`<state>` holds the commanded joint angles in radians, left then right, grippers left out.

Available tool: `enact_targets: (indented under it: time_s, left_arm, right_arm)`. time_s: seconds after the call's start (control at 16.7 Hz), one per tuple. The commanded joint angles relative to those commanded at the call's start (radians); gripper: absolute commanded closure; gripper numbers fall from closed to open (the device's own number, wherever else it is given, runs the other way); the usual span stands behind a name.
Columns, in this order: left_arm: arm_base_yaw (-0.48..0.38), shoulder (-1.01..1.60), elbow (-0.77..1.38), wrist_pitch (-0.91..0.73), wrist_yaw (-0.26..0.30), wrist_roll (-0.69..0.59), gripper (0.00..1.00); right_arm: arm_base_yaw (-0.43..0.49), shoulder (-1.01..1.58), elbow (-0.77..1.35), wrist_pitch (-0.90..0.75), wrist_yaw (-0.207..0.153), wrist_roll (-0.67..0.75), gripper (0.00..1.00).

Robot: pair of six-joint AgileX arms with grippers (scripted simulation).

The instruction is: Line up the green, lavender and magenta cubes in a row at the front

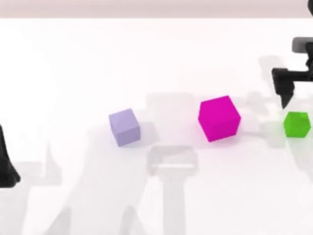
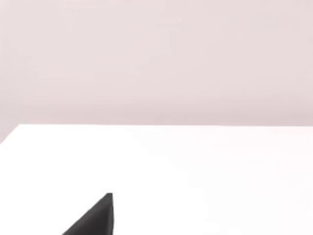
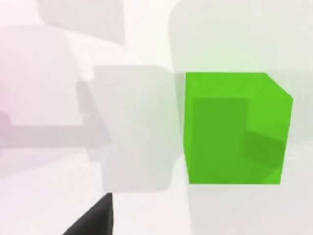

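Left arm: my left gripper (image 1: 7, 166) is sitting parked at the 9 o'clock edge of the table (image 1: 161, 205), only a dark sliver of it showing; I cannot tell how far its fingers are parted, and it is holding nothing that I can see.
Lavender cube: the lavender cube (image 1: 124, 127) is resting on the table left of centre, turned slightly on its base, at about 9 o'clock from the magenta one and well apart from it.
Magenta cube: the magenta cube (image 1: 219, 118) is sitting right of centre, between the other two, touching neither.
Green cube: the green cube (image 1: 297, 124) is lying near the 3 o'clock edge, at 3 o'clock from the magenta cube; my right wrist view is looking down on it (image 3: 234, 129) standing free on the table.
Right arm: my right gripper (image 1: 288, 100) is hanging at roughly 11 o'clock from the green cube, just beside it and probably above it; it is gripping nothing, and how wide its fingers are standing I cannot tell.
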<state>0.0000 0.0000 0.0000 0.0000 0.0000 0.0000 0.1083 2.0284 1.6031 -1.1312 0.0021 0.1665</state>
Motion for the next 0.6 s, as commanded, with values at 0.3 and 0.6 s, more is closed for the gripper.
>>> enact_targets:
  time_s: [0.3, 0.6]
  left_arm:
    - [0.000, 0.000, 0.000, 0.000, 0.000, 0.000, 0.00]
    - [0.000, 0.000, 0.000, 0.000, 0.000, 0.000, 0.00]
  right_arm:
    - [0.001, 0.023, 0.021, -0.012, 0.000, 0.002, 0.00]
    - [-0.001, 0.049, -0.034, 0.065, 0.000, 0.000, 0.00]
